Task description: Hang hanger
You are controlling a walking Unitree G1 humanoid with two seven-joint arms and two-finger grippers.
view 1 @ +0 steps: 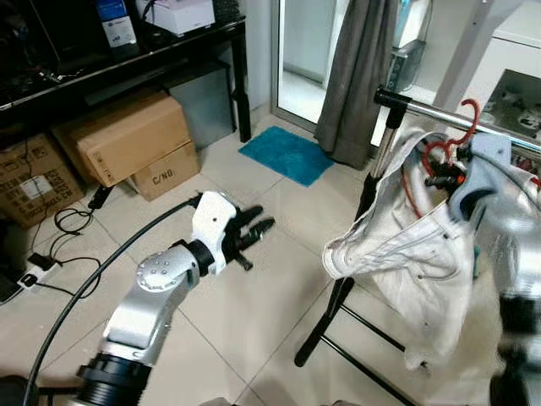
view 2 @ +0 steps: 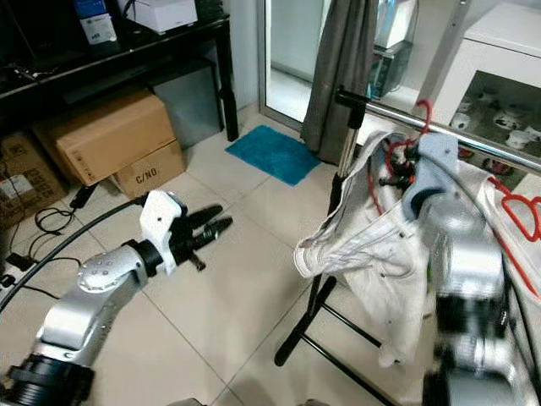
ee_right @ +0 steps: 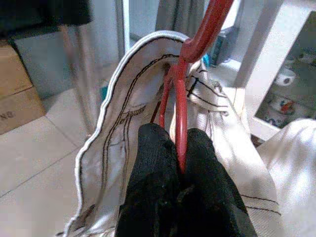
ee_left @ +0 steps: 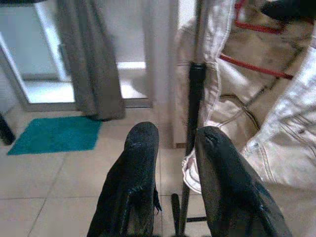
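A red hanger (ee_right: 180, 106) carries a white jacket (view 1: 414, 254). My right gripper (ee_right: 177, 148) is shut on the hanger's neck, just below its hook (view 1: 467, 118), which sits at the silver rail (view 1: 439, 114) of a clothes rack. Whether the hook rests on the rail is unclear. The jacket drapes down in front of the rack's black post (view 1: 365, 207). My left gripper (view 1: 256, 230) is held out low over the tiled floor, left of the rack, its fingers (ee_left: 140, 182) slightly apart and holding nothing.
Cardboard boxes (view 1: 127, 139) sit under a black table (view 1: 127, 59) at the left. A teal mat (view 1: 286, 154) lies by a doorway with a grey curtain (view 1: 355, 76). Another red hanger (view 2: 520, 207) hangs further along the rail. Cables (view 1: 59, 245) trail on the floor.
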